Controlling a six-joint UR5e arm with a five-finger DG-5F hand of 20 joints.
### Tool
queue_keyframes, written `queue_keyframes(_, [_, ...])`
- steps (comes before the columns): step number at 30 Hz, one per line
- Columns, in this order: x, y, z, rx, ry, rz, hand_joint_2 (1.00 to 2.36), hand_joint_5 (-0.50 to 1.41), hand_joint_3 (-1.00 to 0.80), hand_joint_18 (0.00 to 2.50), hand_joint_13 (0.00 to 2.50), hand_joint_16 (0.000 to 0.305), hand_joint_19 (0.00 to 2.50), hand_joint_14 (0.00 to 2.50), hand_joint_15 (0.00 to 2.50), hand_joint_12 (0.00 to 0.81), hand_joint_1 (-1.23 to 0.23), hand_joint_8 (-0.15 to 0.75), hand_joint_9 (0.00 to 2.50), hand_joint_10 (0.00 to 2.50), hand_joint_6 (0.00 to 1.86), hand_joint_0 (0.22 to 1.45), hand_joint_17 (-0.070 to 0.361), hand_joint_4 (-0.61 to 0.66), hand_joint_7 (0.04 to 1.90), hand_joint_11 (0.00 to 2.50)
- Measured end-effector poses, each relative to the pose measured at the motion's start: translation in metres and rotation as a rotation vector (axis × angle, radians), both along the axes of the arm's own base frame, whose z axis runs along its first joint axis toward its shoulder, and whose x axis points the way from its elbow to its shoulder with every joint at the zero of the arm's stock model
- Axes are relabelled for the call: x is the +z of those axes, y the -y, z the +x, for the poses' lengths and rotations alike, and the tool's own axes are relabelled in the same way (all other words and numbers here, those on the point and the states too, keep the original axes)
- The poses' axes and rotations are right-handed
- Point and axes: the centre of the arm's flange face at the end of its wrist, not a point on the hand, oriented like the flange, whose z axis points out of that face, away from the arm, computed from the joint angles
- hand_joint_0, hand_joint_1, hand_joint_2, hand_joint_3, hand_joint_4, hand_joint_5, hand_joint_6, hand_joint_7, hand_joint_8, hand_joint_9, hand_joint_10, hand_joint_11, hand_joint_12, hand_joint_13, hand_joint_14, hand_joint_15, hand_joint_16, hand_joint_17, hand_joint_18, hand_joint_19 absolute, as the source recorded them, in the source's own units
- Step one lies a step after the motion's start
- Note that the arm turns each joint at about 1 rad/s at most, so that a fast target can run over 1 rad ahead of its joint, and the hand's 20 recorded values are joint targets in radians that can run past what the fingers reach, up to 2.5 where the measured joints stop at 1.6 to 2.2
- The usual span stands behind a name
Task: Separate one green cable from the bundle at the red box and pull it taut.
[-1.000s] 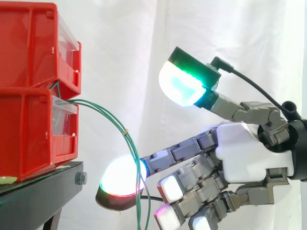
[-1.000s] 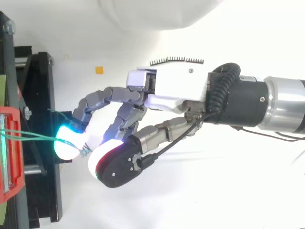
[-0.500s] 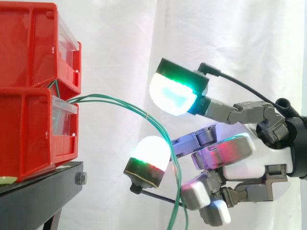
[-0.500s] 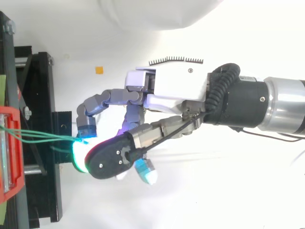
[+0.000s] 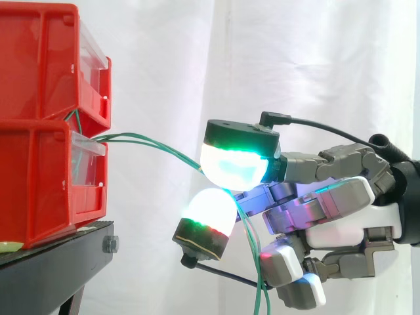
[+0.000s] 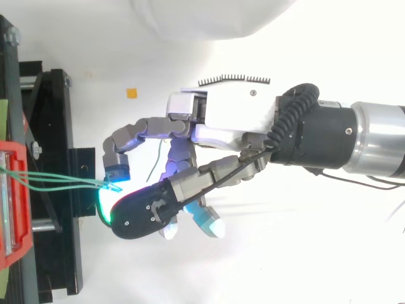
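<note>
- Two red bins, one stacked on the other: upper (image 5: 39,62), lower (image 5: 33,177).
- One black stand (image 5: 59,256).
- At least two green cables (image 5: 151,139).
- One hand (image 5: 348,216).
- One small orange square (image 6: 131,93).

The green cables (image 5: 154,141) vanish between two glowing pads (image 5: 233,167) of the hand (image 5: 341,220), which pinch them. The spot of contact is hidden, and whether one strand or both is caught cannot be told. Below the pads the strands run off the bottom edge in the side view. Their start lies within the red bins (image 5: 39,177), behind a clear front panel, too faint to trace. The left edge cuts the bins off. The stand (image 5: 59,262) is cut by the left and bottom edges, the arm (image 6: 380,145) by the right edge
</note>
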Motion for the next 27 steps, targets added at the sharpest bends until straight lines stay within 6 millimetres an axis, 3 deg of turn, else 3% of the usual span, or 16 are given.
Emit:
queue_keyframes(8, [0.004,0.000,0.001,-0.005,-0.001,-0.002,1.02,0.12,-0.24,1.31,1.30,0.030,0.63,0.02,0.58,0.238,-0.67,0.261,1.91,0.02,0.52,0.71,0.068,0.18,1.34,0.60])
queue_keyframes(19, [0.033,0.006,0.005,-0.023,-0.065,-0.054,1.02,0.12,-0.27,1.30,1.29,0.030,0.64,0.02,0.59,0.234,-0.67,0.258,1.90,0.02,0.53,0.70,0.067,0.18,1.33,0.59])
queue_keyframes(27, [0.041,0.008,0.006,-0.026,-0.075,-0.069,1.02,0.12,-0.27,1.29,1.29,0.030,0.64,0.02,0.59,0.235,-0.67,0.254,1.90,0.02,0.53,0.70,0.066,0.18,1.32,0.59])
